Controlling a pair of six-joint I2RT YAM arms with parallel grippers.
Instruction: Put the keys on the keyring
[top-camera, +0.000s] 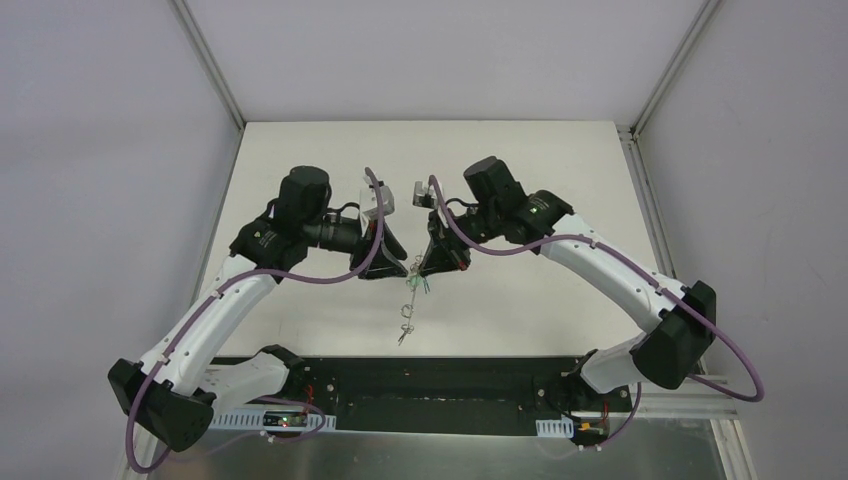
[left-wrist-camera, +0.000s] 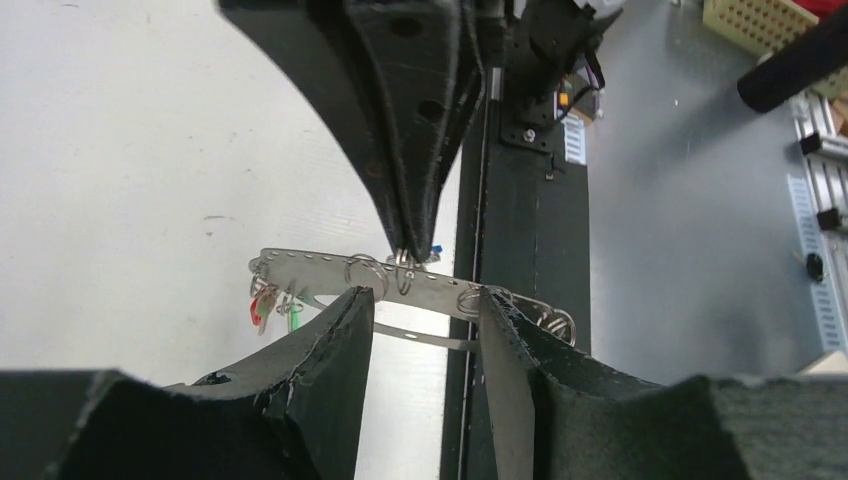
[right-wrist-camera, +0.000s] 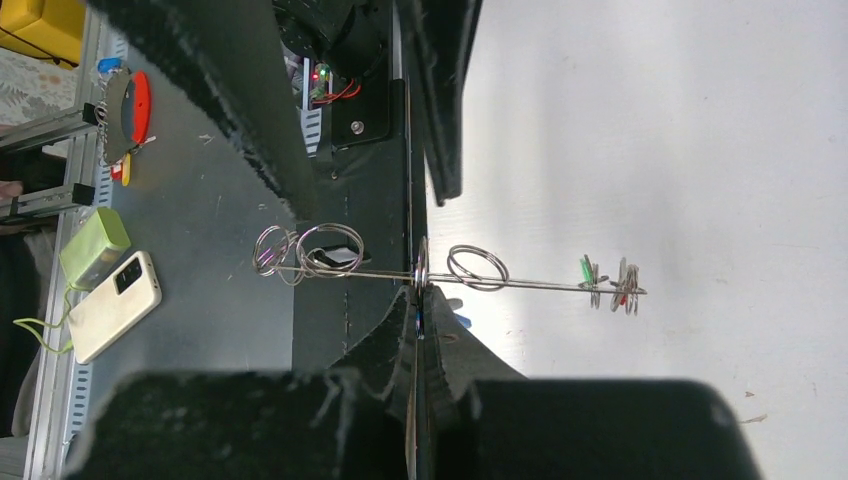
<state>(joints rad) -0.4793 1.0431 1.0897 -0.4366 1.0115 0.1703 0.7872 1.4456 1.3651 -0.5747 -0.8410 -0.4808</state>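
Here the right gripper (right-wrist-camera: 420, 305) is clenched on the keyring (right-wrist-camera: 540, 285), holding it between the two arms over the white desk (right-wrist-camera: 700, 120); seen edge-on from that wrist, the ring reads as a thin line with several small split rings (right-wrist-camera: 476, 267) threaded on it. The left gripper (left-wrist-camera: 425, 300) faces it with jaws parted, grasping nothing; the keys (left-wrist-camera: 268, 303), with red and green tags, dangle from the ring to one side of the grip.
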